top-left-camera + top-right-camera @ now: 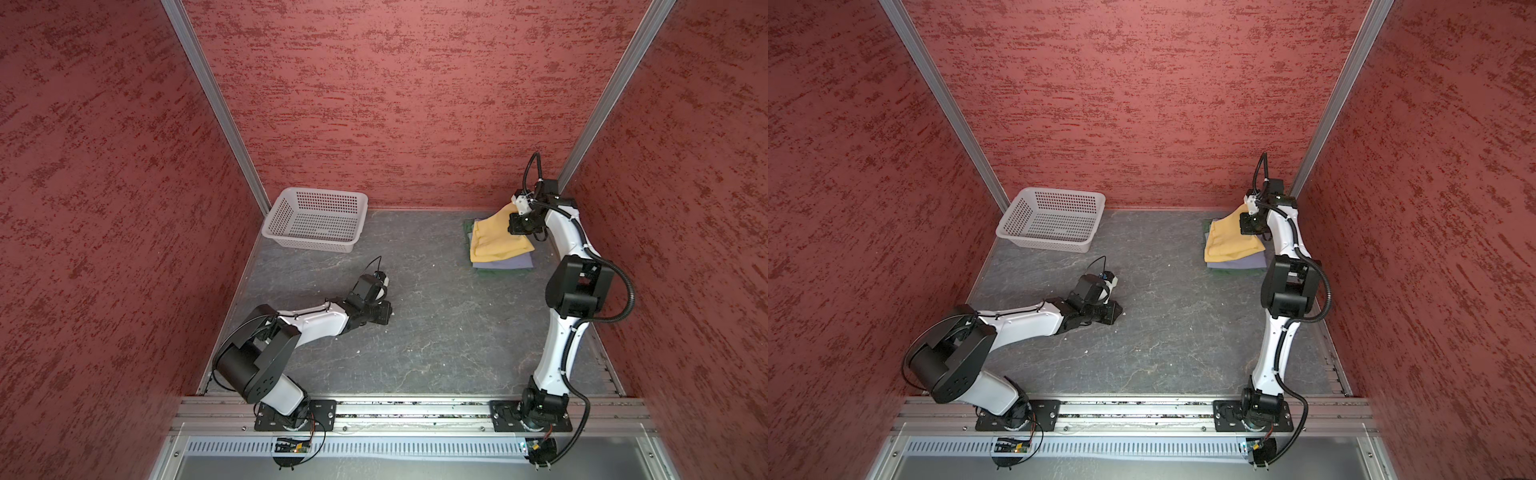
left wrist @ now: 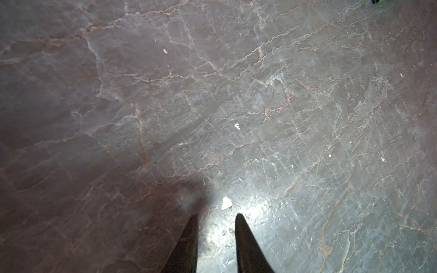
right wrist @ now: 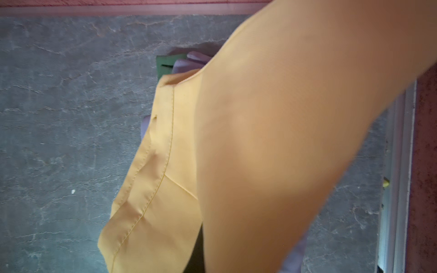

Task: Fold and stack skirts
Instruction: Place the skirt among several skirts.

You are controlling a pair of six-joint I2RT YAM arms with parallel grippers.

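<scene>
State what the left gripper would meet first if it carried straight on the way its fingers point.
Most likely the bare grey tabletop. The left gripper points down at it, open and empty, with only a small white crumb lying just ahead. How close the surface is remains unclear.

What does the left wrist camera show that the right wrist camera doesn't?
Only the left wrist view: the left gripper, its dark fingertips apart with nothing between them, and a white crumb just ahead on the bare table.
Only the right wrist view: the mustard yellow skirt held up close to the lens, corners of the lavender skirt and green skirt beneath it, and the red wall.
Both: the grey veined table top.
</scene>
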